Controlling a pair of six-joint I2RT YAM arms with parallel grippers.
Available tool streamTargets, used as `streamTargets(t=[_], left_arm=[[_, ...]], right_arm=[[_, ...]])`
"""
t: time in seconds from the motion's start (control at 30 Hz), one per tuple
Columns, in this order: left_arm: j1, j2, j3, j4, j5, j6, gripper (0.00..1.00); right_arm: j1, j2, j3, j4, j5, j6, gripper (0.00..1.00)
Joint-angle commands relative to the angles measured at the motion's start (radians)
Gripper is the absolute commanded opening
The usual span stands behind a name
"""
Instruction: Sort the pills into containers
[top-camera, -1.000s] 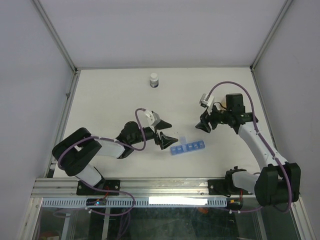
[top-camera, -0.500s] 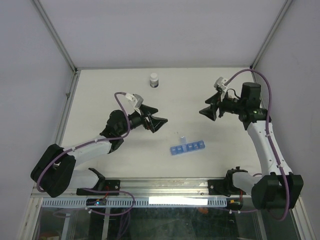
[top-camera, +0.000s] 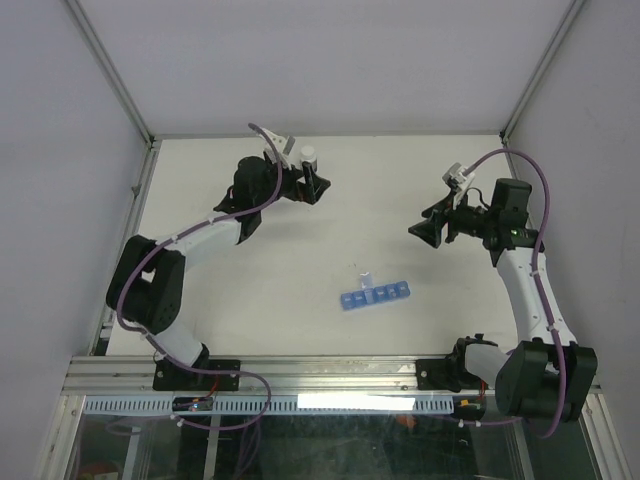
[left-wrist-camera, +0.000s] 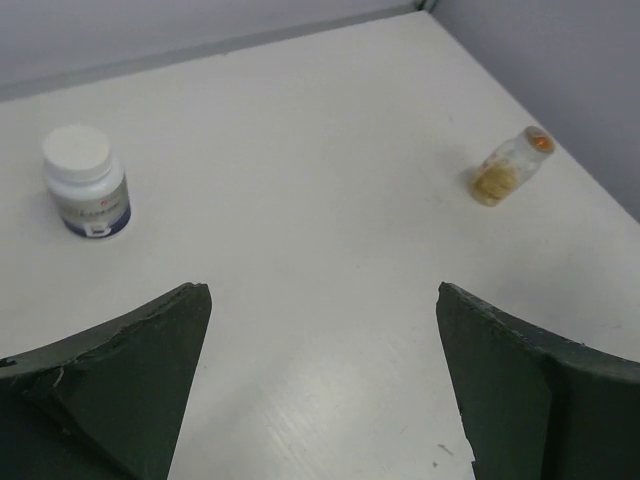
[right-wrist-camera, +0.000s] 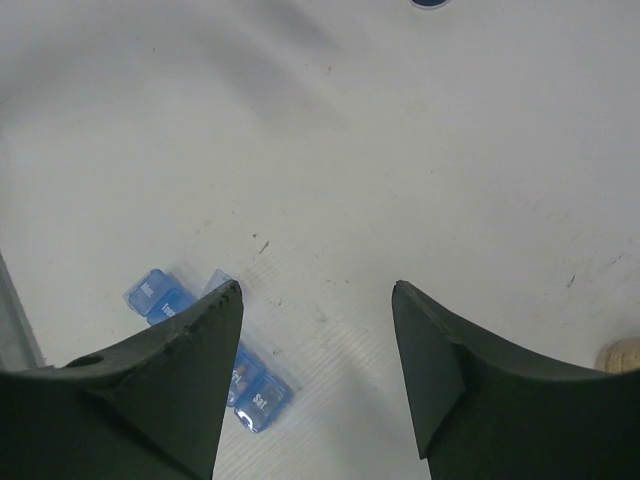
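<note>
left gripper (left-wrist-camera: 322, 292): released, jaws spread wide with nothing between them, held over the far part of the table (top-camera: 250, 270), close to the back edge.
white capped bottle (left-wrist-camera: 85, 182): upright, ahead of the left gripper and off to the left in the left wrist view; not touched.
amber jar (left-wrist-camera: 508, 168): lying tilted on the tabletop, far right in the left wrist view, well apart from the bottle.
right gripper (right-wrist-camera: 318, 287): also released, jaws wide apart and empty, hovering over the right half of the table, well apart from the strip.
pill organiser (top-camera: 374, 296): blue strip of small cells lying flat near the middle of the table, toward the near side, between the two arms; one lid near its left end stands up open (the other lids cannot be judged from above).
organiser in the right wrist view: partly hidden behind the finger (right-wrist-camera: 150, 390) on the left of that view, a blue cell showing on either side of it.
pills: too small to pick out in any view.
</note>
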Motion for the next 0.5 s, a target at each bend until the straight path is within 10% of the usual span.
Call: streamTargets(t=[0.0, 0.47], left_arm=[[0.052, 0.094, 0.110, -0.068, -0.023, -0.036, 0.99], [0.116, 0.415, 0.497, -0.351, -0.253, -0.054, 0.99]], right_arm=[[0.000, -0.020, -0.002, 0.041, 0.053, -0.016, 0.64], [-0.001, -0.013, -0.010, 0.034, 0.103, -0.041, 0.64]])
